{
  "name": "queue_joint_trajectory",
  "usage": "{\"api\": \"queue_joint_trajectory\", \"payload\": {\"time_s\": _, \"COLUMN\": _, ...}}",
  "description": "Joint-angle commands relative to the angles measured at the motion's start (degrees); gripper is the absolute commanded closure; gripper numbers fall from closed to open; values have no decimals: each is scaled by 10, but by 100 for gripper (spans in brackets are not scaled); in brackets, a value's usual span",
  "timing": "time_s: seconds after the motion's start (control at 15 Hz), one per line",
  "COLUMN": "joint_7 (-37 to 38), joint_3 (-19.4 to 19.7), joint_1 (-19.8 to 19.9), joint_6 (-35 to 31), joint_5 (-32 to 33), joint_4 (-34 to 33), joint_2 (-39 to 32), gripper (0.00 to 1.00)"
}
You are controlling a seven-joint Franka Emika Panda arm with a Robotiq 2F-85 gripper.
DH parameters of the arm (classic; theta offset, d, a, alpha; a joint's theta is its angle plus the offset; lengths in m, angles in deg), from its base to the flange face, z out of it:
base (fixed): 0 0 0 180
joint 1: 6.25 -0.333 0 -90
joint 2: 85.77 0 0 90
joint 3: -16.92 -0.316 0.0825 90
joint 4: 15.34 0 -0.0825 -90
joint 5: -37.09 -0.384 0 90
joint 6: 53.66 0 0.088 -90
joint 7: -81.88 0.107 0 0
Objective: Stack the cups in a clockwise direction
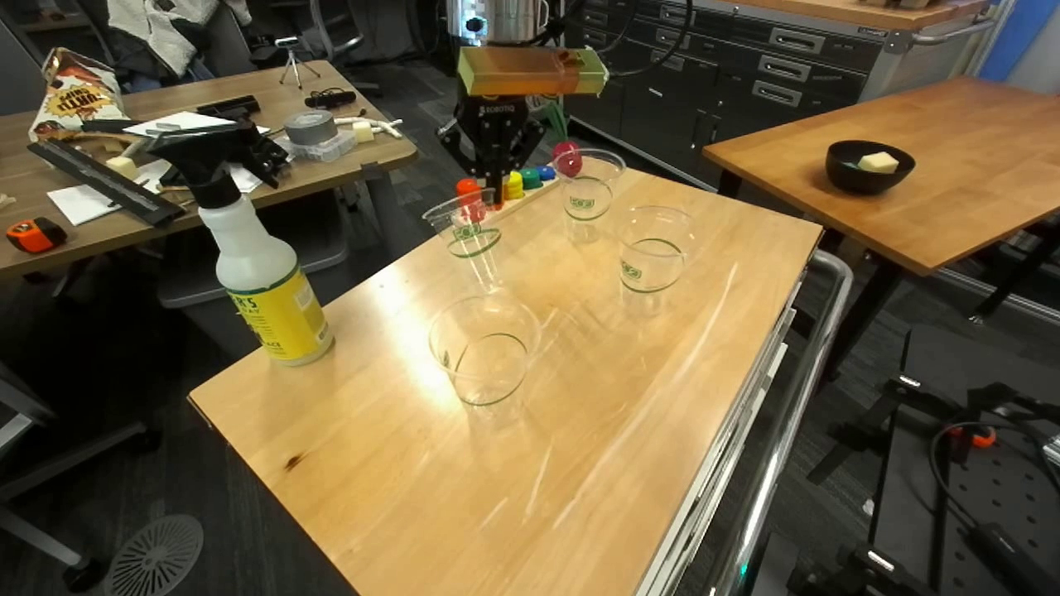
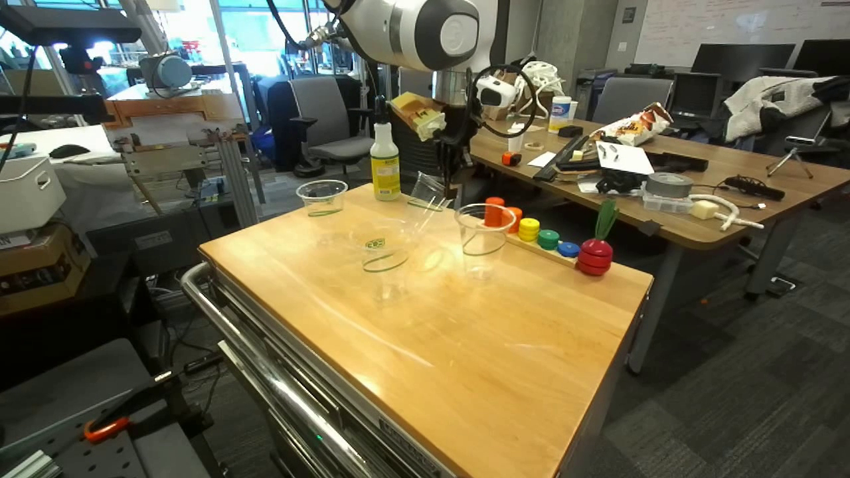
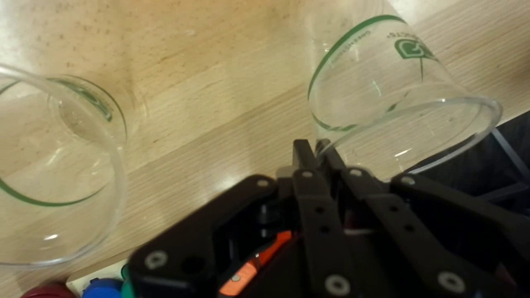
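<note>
In the wrist view, the gripper (image 3: 316, 151) is clamped at the rim of the tilted cup (image 3: 381, 82); an upright cup (image 3: 62, 165), likely the target, stands apart to its left.

Wooden tabletop (image 1: 513, 538), cups (image 1: 487, 364), spray bottle (image 1: 269, 281), toy (image 2: 548, 239)

Your gripper (image 3: 317, 154) is mostly black. You've got clear cups (image 1: 487, 360), green-banded with green logos, plus a white spray bottle (image 1: 258, 258), yellow-labelled, and a tan wood-grained tabletop (image 1: 596, 463).
</note>
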Motion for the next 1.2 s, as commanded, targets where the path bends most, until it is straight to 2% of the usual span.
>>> {"api": "queue_joint_trajectory", "payload": {"time_s": 0.0, "joint_7": -37, "joint_3": -8, "joint_1": 8, "joint_6": 56, "joint_5": -9, "joint_4": -12, "joint_2": 11, "gripper": 93}}
{"api": "queue_joint_trajectory", "payload": {"time_s": 0.27, "joint_7": -67, "joint_3": -14, "joint_1": 18, "joint_6": 128, "joint_5": -24, "joint_4": -24, "joint_2": 13, "gripper": 94}}
{"api": "queue_joint_trajectory", "payload": {"time_s": 0.4, "joint_7": -72, "joint_3": -21, "joint_1": 33, "joint_6": 141, "joint_5": -64, "joint_4": -30, "joint_2": 18, "gripper": 94}}
{"api": "queue_joint_trajectory", "payload": {"time_s": 0.53, "joint_7": -73, "joint_3": -25, "joint_1": 47, "joint_6": 110, "joint_5": -112, "joint_4": -15, "joint_2": 35, "gripper": 94}}
{"api": "queue_joint_trajectory", "payload": {"time_s": 0.73, "joint_7": -77, "joint_3": -19, "joint_1": 63, "joint_6": 30, "joint_5": -168, "joint_4": 47, "joint_2": 88, "gripper": 95}}
{"api": "queue_joint_trajectory", "payload": {"time_s": 1.13, "joint_7": -145, "joint_3": -15, "joint_1": 96, "joint_6": -178, "joint_5": -261, "joint_4": 230, "joint_2": 228, "gripper": 95}}
